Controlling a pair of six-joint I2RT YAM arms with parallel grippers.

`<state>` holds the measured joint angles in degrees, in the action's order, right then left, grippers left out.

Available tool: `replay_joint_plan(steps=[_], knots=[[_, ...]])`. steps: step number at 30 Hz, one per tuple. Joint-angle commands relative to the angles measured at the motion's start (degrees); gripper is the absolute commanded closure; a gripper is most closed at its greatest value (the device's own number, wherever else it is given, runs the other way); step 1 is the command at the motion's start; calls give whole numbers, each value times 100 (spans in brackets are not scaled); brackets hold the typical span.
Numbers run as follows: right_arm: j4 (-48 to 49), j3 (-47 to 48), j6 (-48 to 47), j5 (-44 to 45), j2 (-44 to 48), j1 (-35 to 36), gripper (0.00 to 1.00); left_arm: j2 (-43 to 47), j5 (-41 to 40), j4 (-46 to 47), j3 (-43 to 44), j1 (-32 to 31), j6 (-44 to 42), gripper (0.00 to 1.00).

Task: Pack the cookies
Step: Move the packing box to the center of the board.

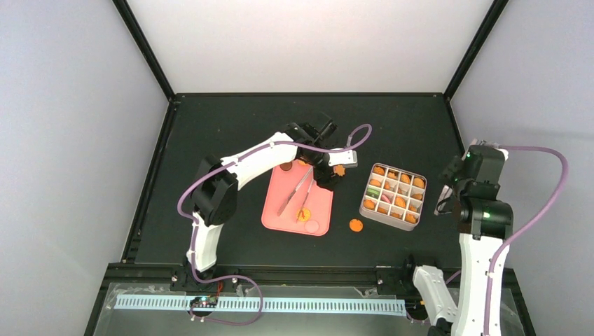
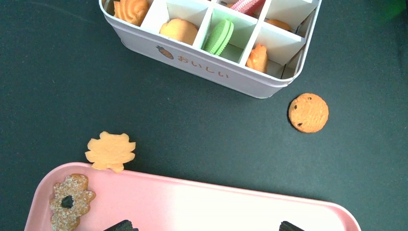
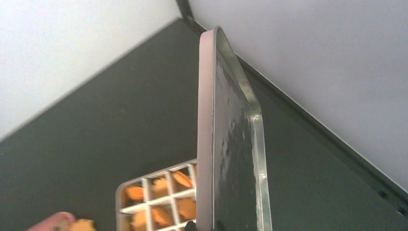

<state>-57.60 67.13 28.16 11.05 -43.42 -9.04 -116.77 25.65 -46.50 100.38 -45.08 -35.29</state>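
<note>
We were mid-pack: the box point(image 2: 211, 67) ahead of the left jaws had cookies point(image 2: 179, 30) in most cells, but some still lay loose. The left jaws stood wide open and empty over the tray point(image 2: 202, 202). A leaf cookie point(image 2: 110, 151) lay ahead-left of them, touching the tray's rim. A chip cookie point(image 2: 308, 112) lay ahead-right on the worktop point(image 2: 57, 86). The right jaws were clamped on the lid point(image 3: 226, 144), held upright. Next, we judged, the left jaws would need to drop onto one flat cookie and pinch its edges.

The tray point(image 1: 322, 203) lies left of the divided box point(image 1: 385, 219), two cookies point(image 1: 356, 225) on the table point(image 1: 210, 140) between.
</note>
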Motion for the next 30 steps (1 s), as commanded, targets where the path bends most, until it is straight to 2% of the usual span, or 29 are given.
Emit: replay_joint_plan(steps=[1,9,14,18,25,30], knots=[[-113,-470,-413,777,-153,-23,99,130,39,-156,64,-15,83,21],[611,-1341,-571,-719,-306,-19,99,637,58,37,-546,261,154,21],[840,-1433,-589,-1224,-447,-27,99,879,89,110,-830,447,152,22],[1520,-1638,-542,-2143,-373,-25,99,1033,89,145,-971,544,170,22],[2312,-1924,-176,-3245,-577,-8,99,1307,92,181,-1237,787,172,22],[2672,-1970,62,-3469,-781,367,99,1477,122,187,-1414,1003,123,22]])
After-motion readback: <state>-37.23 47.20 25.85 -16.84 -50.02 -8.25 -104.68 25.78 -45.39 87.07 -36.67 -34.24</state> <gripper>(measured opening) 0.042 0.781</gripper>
